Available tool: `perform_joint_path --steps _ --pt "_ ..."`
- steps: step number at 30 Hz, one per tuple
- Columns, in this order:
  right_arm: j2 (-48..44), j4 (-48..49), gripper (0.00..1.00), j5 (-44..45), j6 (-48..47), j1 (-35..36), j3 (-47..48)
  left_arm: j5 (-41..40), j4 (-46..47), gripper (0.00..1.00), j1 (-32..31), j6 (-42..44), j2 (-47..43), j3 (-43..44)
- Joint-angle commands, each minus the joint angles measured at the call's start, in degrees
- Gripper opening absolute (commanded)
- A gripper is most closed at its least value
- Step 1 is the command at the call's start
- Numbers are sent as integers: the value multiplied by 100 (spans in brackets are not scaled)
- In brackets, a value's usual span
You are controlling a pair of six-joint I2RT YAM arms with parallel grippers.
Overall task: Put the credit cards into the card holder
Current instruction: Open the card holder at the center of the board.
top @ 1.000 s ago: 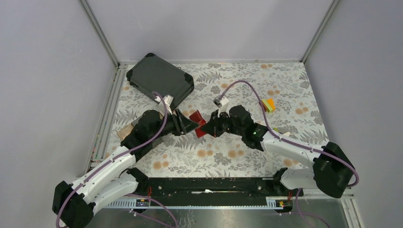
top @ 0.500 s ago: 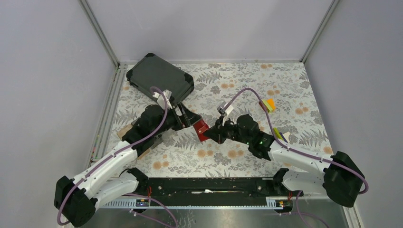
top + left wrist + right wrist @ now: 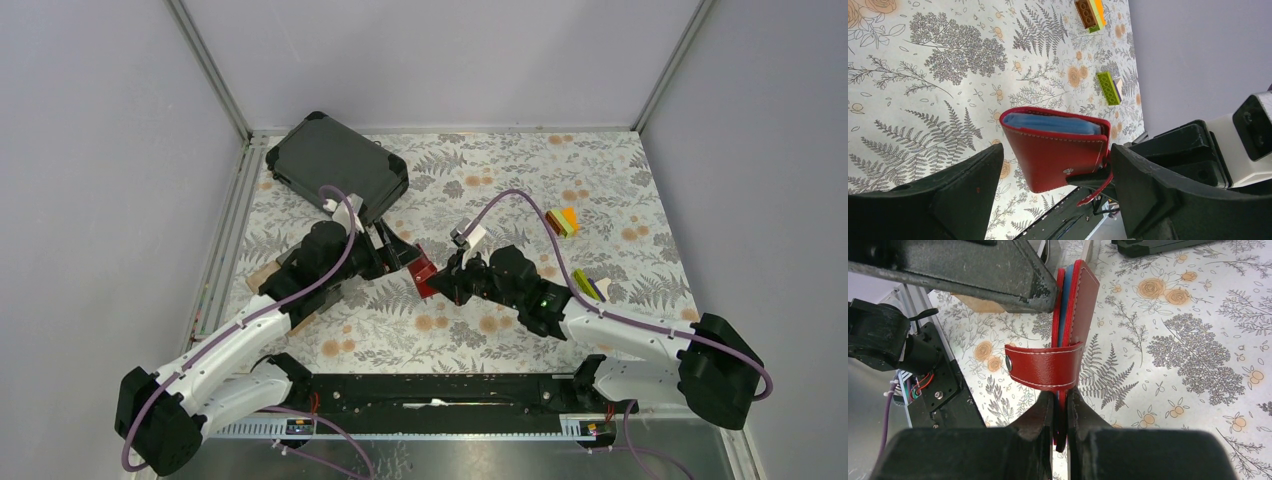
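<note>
Over the middle of the bench (image 3: 520, 180), the card holder (image 3: 422, 272) is gripped edge-on by the closed right pincer (image 3: 1060, 407). It is straddled by the left pincer (image 3: 1055, 172), spread wide. Blue credit cards (image 3: 1050, 123) are seen inside.

Left arm (image 3: 235, 340), right arm (image 3: 625, 328): white lower links, black bulky joints. Purple cable (image 3: 520, 195) loops off each wrist. White block (image 3: 468, 237) atop right wrist. Green light (image 3: 545, 296) on right forearm. Right gripper (image 3: 1062, 396): matte black jaws, scuffed edges.
</note>
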Motion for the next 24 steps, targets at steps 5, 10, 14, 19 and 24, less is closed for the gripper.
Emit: perform_joint_path --steps 5,10,14,19,24 --pt "8 180 0 215 -39 43 316 -94 238 81 -12 -46 -78 -47" --pt "81 138 0 76 -78 43 377 -41 346 82 -17 -46 56 -21" --pt "102 111 0 63 -113 45 360 -37 464 83 -17 -63 138 -22" --pt "60 96 0 108 -104 47 346 42 500 75 -18 -87 249 -60" --pt "67 55 0 213 -78 51 376 84 547 57 -18 -142 218 -161"
